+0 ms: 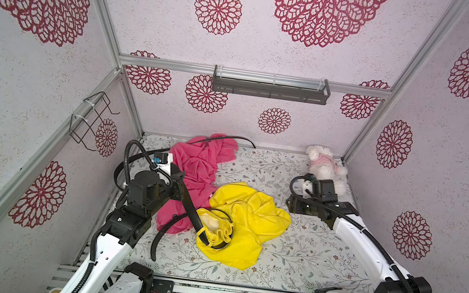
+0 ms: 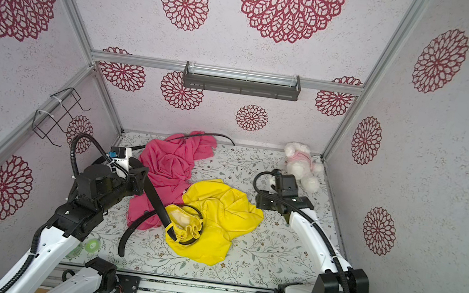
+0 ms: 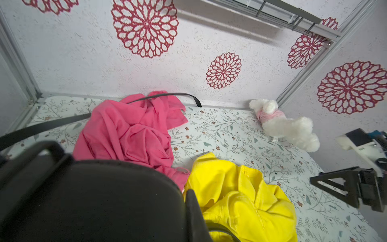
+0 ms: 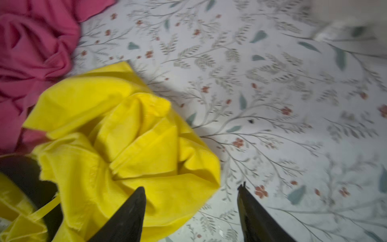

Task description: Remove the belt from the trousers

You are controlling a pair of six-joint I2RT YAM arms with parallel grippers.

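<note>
The yellow trousers (image 1: 251, 217) (image 2: 224, 210) lie crumpled mid-table, also seen in the wrist views (image 3: 240, 199) (image 4: 125, 136). A black belt (image 1: 192, 215) (image 2: 158, 205) circles the bunched waistband (image 1: 215, 234). It runs taut and slanting from there up to my left gripper (image 1: 179, 191) (image 2: 142, 184), which is shut on it. A loose black strap end (image 1: 155, 244) curves toward the table's front. My right gripper (image 1: 288, 203) (image 4: 191, 186) hovers open by the trousers' right edge with nothing between its fingers.
A pink garment (image 1: 196, 167) lies behind and left of the trousers, with the black belt's other end across its far side. A white plush toy (image 1: 326, 165) sits at the back right. A grey shelf (image 1: 270, 85) and a wire rack (image 1: 88, 122) hang on the walls.
</note>
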